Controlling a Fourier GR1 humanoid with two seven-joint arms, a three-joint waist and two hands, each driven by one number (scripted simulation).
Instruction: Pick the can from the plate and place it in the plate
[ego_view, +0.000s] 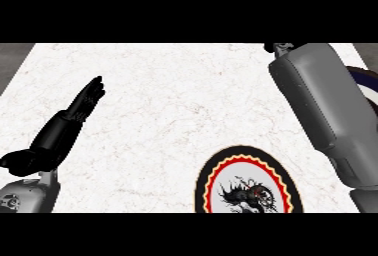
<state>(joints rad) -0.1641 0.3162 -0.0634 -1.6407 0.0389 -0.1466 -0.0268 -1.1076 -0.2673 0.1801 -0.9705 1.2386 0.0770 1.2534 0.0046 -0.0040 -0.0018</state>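
At the left, the left hand (74, 117) rises from the near edge over the white marbled table (170, 100), its fingers straight and pressed together, pointing toward the far side, with the thumb sticking out to the near left. It holds nothing and touches nothing.

The middle of the table is bare marble. Toward the near right lies a round plate (247, 186) with a black rim, a red and yellow scalloped ring and a dark dragon-like figure on its pale centre (its near part is cut off by the view's lower edge). Nothing stands on the part that shows.

At the right, the grey right forearm (328, 105) runs from the near right corner up to the far edge, and it blocks most of what lies behind it. Just past its right side a curved sliver with a dark blue edge (367, 82) peeks out, possibly a second plate. Only a small black bit shows at the forearm's far end, so the right hand's fingers cannot be judged. The can is nowhere visible.
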